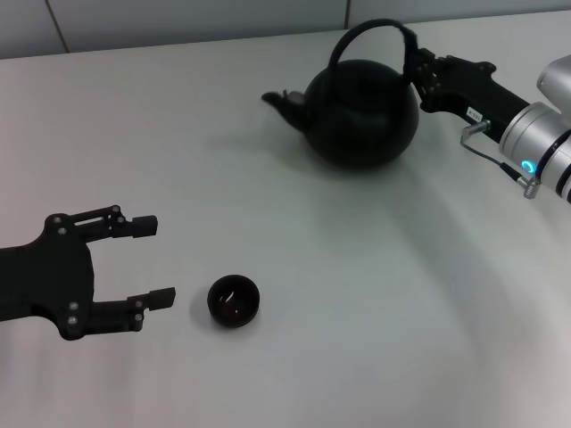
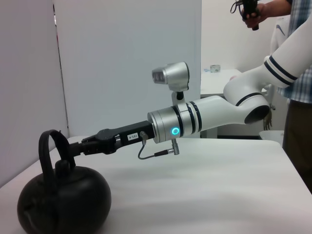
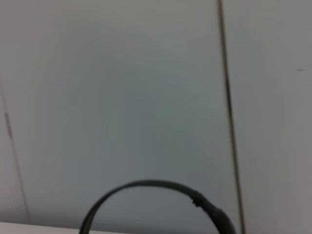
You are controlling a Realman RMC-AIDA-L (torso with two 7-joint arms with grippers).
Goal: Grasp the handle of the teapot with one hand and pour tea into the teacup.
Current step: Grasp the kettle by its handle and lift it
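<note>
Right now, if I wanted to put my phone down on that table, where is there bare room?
Bare tabletop stretches wide between the teapot and the near edge, on the robot's right of the teacup. The far left, beyond the spout, is also bare. It is crowded by the cup, where the open left gripper sits, and at the handle, where the right gripper is.

Fig.: pale matte table in front of me is carrying two items. Teapot is sitting upright toward far side, spout pointing to my left. Teacup is resting mouth-up nearer me, well apart from pot, w/ a glossy interior.
</note>
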